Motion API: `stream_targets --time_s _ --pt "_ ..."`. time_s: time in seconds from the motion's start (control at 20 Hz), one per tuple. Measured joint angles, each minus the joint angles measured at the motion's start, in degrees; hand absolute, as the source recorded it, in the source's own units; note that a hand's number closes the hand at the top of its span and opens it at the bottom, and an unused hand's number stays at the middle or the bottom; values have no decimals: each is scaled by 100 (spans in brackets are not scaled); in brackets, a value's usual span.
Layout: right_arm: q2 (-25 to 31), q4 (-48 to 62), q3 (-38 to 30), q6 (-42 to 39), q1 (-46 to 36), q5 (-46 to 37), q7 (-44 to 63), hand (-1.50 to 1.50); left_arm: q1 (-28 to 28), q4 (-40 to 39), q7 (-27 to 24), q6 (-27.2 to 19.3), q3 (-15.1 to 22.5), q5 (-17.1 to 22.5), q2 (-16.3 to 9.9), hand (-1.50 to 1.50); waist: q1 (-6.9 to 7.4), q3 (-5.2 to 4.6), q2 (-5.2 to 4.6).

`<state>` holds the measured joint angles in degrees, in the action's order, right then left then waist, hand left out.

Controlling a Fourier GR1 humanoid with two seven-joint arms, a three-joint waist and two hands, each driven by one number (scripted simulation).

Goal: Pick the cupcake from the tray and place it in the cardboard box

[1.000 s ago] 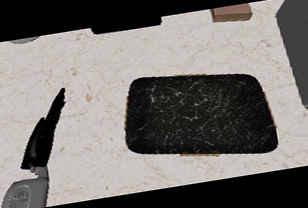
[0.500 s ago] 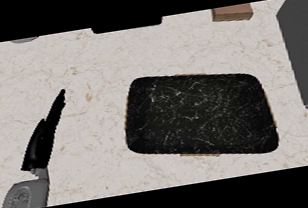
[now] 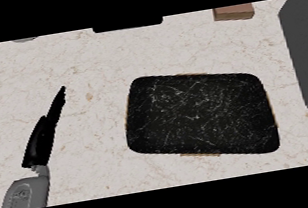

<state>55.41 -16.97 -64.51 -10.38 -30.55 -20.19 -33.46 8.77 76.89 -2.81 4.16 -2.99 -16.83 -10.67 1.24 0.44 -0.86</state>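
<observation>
Pale marbled stone forms the bench (image 3: 141, 52) under us, and on the dark speckled tray (image 3: 198, 115) lying on it we can find no cupcake at all, so we cannot say where it sits. We judge such a cake light, soft and easily crushed, best taken low around its wrapper, never by the frosting. Our left hand (image 3: 43, 138) rests at the lower left, fingers straight and holding nothing; the right hand is out of sight, and a brown box (image 3: 233, 12), perhaps the cardboard one, shows at the far edge.

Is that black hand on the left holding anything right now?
No. The left hand is stretched out flat over the counter, fingers straight, holding nothing. The right hand is out of sight.
</observation>
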Motion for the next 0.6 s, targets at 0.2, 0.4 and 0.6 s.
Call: stream_targets --time_s 0.2,0.4,0.6 --pt "210 216 -211 -69 299 196 -264 -150 6 28 67 -27 40 -31 51 0 -2 8 -1" --pt "341 356 -323 -250 657 299 -555 -150 -28 29 10 -10 6 7 41 0 -13 19 -8" --pt "357 447 -328 -290 896 315 -794 -150 -5 1 4 -68 35 -40 88 0 -6 22 -9"
